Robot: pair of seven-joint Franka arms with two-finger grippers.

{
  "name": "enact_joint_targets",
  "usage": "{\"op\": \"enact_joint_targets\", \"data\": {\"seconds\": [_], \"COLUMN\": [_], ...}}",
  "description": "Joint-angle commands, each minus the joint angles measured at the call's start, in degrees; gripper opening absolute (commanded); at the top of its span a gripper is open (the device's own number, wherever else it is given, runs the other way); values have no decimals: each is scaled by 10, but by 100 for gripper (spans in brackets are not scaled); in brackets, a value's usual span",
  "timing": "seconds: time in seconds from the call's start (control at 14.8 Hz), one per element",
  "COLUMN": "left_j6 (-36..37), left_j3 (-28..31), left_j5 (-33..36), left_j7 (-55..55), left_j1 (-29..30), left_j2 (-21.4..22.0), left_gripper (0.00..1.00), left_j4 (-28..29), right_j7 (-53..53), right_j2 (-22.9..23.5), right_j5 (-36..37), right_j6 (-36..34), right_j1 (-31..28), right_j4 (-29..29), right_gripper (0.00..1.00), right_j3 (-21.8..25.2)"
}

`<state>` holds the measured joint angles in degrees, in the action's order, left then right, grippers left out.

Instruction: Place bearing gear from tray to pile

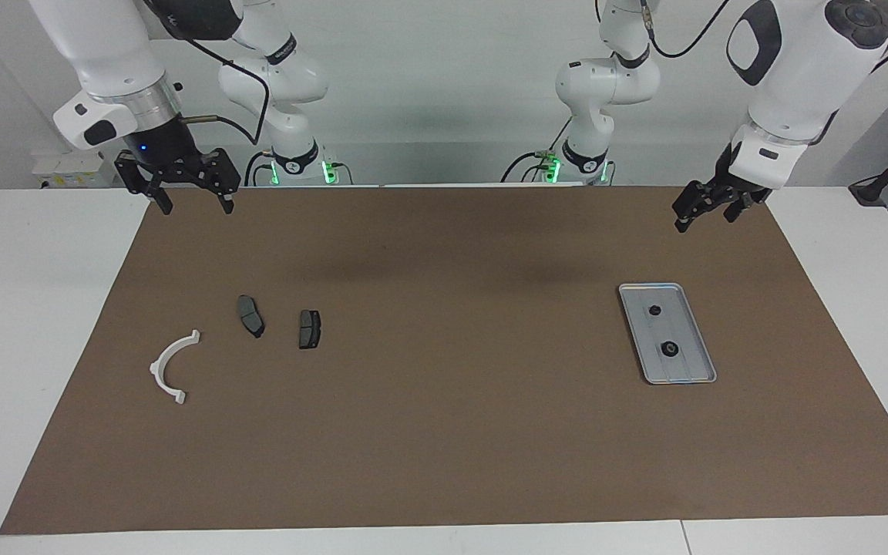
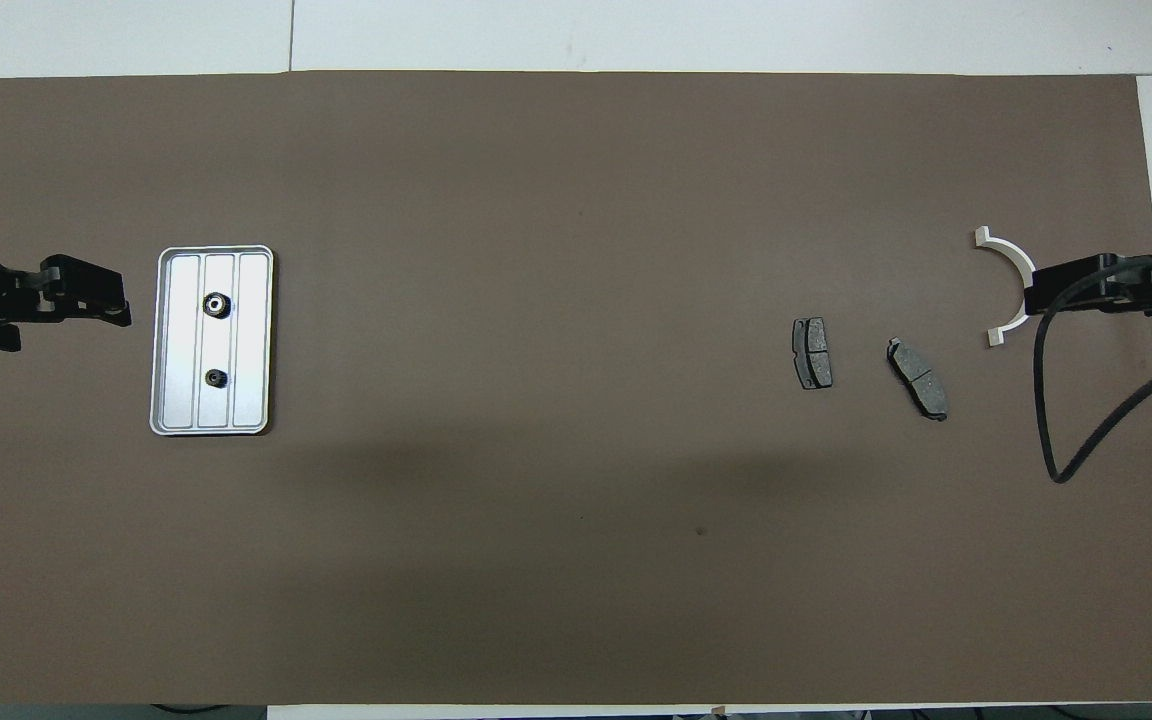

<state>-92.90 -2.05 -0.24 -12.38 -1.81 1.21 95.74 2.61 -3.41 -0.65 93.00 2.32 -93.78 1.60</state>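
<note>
White table (image 1: pixel 43 308) is covered by a brown mat (image 1: pixel 452 432). On the mat, a silver tray (image 1: pixel 689 370) is laid toward the left arm's end. Toward the right arm's end, two dark brake pads (image 1: pixel 250 315) (image 1: pixel 309 328) are set near each other, with a white half-ring bracket (image 1: pixel 170 367) beside them.

The tray (image 2: pixel 254 340) reads as brushed silver metal, satin with a soft sheen, ridges running lengthwise. On it, two small dark parts (image 2: pixel 217 305), black and dull, the larger with a bright metallic centre. The mat (image 2: pixel 576 550) over the tabletop (image 1: pixel 43 308) looks like matt brown paper or felt, no gloss. The brake pads (image 2: pixel 812 352) are dark grey, grainy, matt. The curved bracket (image 1: pixel 170 366) is smooth white plastic. Arm shells (image 1: pixel 798 62) are glossy white; each tool (image 1: pixel 191 202) is matt black.
</note>
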Motion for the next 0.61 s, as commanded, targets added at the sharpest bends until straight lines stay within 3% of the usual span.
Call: {"op": "enact_joint_targets", "data": {"seconds": [0.0,0.27,0.54], "left_j6": [-10,-70,-136], "left_j3": [1,1,1], "left_j5": [-2,-2,-1], "left_j7": [-6,-10,-10], "left_j1": [1,21,18], "left_j2": [15,13,-55], "left_gripper": [100,100,100], "left_j4": [17,52,52], "right_j7": [-12,-12,-12], "right_j2": [-8,-8,-8], "right_j5": [-1,-1,-1], "right_j6": [-7,-7,-7], "right_j1": [-6,-7,-6], "right_j4": [-3,-3,-3], "right_gripper": [100,100,100], "right_j3": [-2,-2,-2]}}
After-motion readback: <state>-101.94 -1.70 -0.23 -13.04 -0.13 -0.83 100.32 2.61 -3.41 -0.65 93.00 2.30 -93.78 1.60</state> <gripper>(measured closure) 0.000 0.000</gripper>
